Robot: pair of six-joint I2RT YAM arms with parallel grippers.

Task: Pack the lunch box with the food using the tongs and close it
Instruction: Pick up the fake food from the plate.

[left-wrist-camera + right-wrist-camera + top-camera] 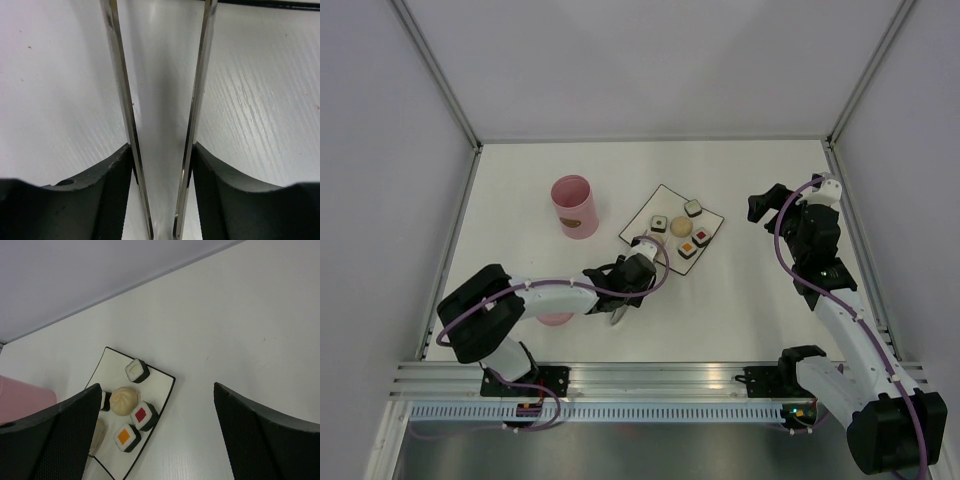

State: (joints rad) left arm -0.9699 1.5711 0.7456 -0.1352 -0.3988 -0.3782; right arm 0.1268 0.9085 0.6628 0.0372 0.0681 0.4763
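The tongs (122,100) sit between the fingers of the left hand (162,150), one metal arm against each pad; the hand grips them at a middling width. The left arm stretches low over the worktop (740,300), its hand just beside the near corner of the plate (672,203). The right hand (157,387) hangs wide apart, holding nothing.

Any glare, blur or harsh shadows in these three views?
Top external: even light, faint shadows, sharp. Left wrist: glare streaks along the tongs, left gripper's fingers nearly featureless black. Right wrist: plate and food crisp, no glare; right gripper's fingers dark.
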